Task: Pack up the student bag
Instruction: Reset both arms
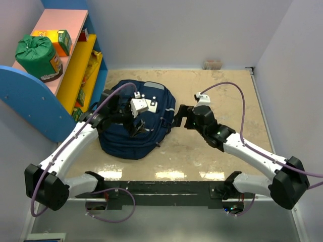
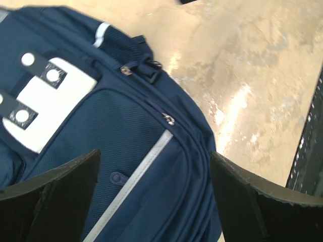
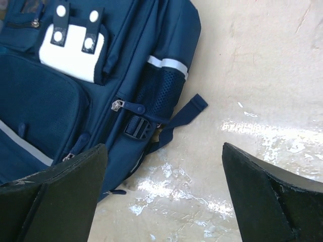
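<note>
Your student bag (image 1: 126, 136) lies flat on the beige table (image 1: 212, 151), left of centre, front pocket facing up. It is navy blue, with a white patch (image 2: 48, 108) on the pocket and a grey stripe (image 2: 136, 176) running across the fabric.

Your left gripper (image 2: 154, 201) hangs directly over the bag's front. Its fingers (image 2: 55, 191) are spread wide, with only the bag's fabric showing below the gap, and nothing is pinched.

Your right gripper (image 3: 164, 196) sits just beside the bag's right edge, over bare table. Its fingers (image 3: 55, 191) are also spread wide and hold nothing. Below it you can see the bag's mesh side pocket (image 3: 161, 91), a dark buckle (image 3: 137, 126) and a loose strap (image 3: 184, 113) lying on the table.

At the far left stands a coloured shelf (image 1: 75, 65) with a green sack (image 1: 35, 53) on top, right next to the bag.
</note>
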### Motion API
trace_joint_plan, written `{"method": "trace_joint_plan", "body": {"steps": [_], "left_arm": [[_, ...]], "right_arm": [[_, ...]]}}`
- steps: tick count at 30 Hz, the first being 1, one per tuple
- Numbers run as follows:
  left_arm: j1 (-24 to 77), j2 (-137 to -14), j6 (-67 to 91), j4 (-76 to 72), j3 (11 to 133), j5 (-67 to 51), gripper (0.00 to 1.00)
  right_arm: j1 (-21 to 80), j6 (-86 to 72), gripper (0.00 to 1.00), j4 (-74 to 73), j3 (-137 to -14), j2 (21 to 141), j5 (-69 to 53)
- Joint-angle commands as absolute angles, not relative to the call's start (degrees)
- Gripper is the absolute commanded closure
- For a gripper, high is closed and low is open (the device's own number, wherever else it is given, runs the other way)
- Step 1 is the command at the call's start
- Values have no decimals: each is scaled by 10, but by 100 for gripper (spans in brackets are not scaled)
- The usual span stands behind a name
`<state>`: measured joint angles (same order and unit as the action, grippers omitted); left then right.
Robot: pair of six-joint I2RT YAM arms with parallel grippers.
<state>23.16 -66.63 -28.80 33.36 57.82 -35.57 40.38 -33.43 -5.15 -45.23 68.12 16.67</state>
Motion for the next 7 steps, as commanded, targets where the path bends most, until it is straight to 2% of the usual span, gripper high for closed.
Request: {"method": "trace_joint_plan", "body": {"steps": [1,7], "left_arm": [[232,-700,-170,285,621,-292,7],[233,-694,-162,247,613,-272,5]], "right_arm": [[402,-305,1,-69,-464,640,186],[402,-292,1,-84,-474,628,202]]}}
